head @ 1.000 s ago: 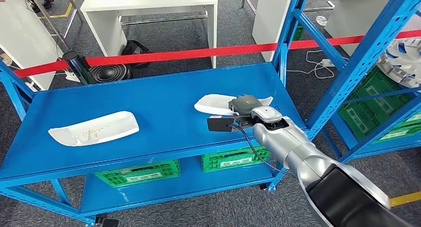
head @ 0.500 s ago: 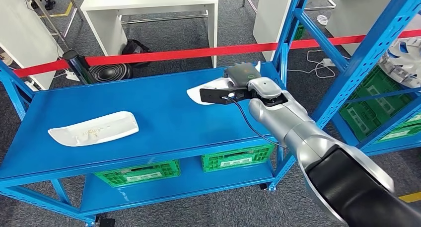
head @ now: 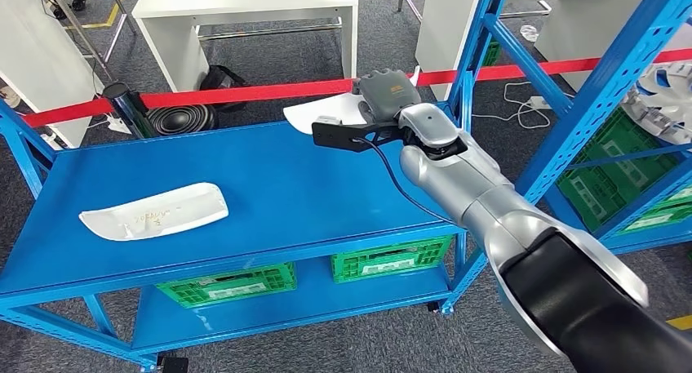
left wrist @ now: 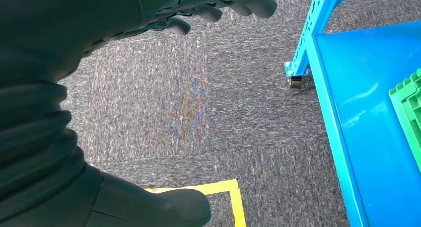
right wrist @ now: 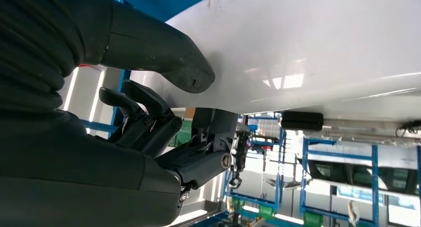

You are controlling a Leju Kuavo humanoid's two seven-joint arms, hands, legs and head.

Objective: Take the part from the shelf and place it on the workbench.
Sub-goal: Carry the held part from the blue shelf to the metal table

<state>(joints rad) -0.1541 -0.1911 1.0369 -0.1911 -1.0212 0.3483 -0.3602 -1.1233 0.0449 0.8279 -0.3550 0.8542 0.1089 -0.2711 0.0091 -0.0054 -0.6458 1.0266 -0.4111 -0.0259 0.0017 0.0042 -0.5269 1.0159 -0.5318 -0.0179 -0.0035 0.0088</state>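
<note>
Head view: the right hand (head: 388,91) grips a white part (head: 325,112) above the far right corner of the blue shelf (head: 269,185). The part sticks out from the hand toward the robot's left, its long axis running roughly along the shelf's far edge, and it appears lifted off the surface rather than resting on it. A second white part (head: 155,212) lies flat on the shelf's near left area, well apart from the hand. A red barrier tape (head: 245,91) runs behind the shelf, and a white table (head: 245,2) stands beyond it. In my judgement that table is the likely workbench; if so, it lies past the held part, ahead and to the left, so the carry must clear the tape and the blue upright (head: 477,55) just beside the arm.

Left wrist view: the left hand (left wrist: 89,43) hangs over grey carpet with its fingers (left wrist: 238,1) spread and holding nothing; a blue shelf corner is near. This arm is far from the work, so the right arm is the nearer one.

Right wrist view: the thumb (right wrist: 159,53) presses on the part's (right wrist: 308,48) glossy white face and the darker fingers (right wrist: 144,113) curl beneath its edge, so the hand is clamped on it. The part extends away from the palm.
</note>
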